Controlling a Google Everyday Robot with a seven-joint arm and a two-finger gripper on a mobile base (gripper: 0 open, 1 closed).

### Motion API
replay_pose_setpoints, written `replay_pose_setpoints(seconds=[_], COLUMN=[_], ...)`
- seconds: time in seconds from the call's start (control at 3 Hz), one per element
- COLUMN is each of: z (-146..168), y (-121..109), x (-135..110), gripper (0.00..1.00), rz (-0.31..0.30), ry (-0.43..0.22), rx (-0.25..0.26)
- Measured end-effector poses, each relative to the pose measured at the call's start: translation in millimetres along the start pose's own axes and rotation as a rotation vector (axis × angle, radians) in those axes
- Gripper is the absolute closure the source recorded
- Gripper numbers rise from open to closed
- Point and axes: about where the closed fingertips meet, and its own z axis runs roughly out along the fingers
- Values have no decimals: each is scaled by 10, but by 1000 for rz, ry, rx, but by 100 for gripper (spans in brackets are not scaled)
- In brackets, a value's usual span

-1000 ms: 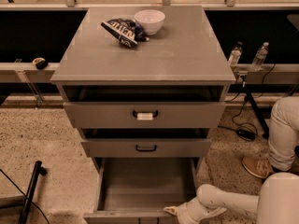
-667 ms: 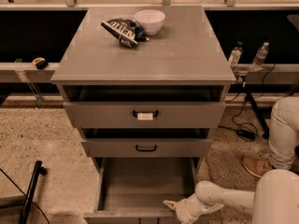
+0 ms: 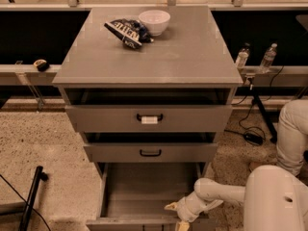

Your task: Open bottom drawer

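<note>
The bottom drawer (image 3: 144, 191) of the grey cabinet is pulled far out, its grey interior showing; its front and handle lie at the lower picture edge, mostly cut off. My gripper (image 3: 176, 214) is at the drawer's front right corner, at the front edge. My white arm (image 3: 226, 194) reaches in from the lower right. Above are the middle drawer (image 3: 150, 152) with a black loop handle and the top drawer (image 3: 149, 118) with a white tag on its handle, both slightly out.
On the cabinet top (image 3: 183, 57) stand a white bowl (image 3: 154, 21) and a dark snack bag (image 3: 126, 31). Two water bottles (image 3: 255, 57) stand on a ledge to the right. A black pole (image 3: 30, 198) leans at lower left. Speckled floor surrounds the cabinet.
My gripper has shifted slightly left along the bottom drawer's front right edge. The drawer stays about as far out as before.
</note>
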Motion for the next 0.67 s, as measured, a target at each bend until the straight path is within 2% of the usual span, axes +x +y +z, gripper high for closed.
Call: replay_pose_setpoints(seconds=[0.33,0.67], z=[126,204], y=[117,313], x=[16,4], gripper=[24,24], rz=[24,45], ry=[-10,-11], rx=[-46,-81])
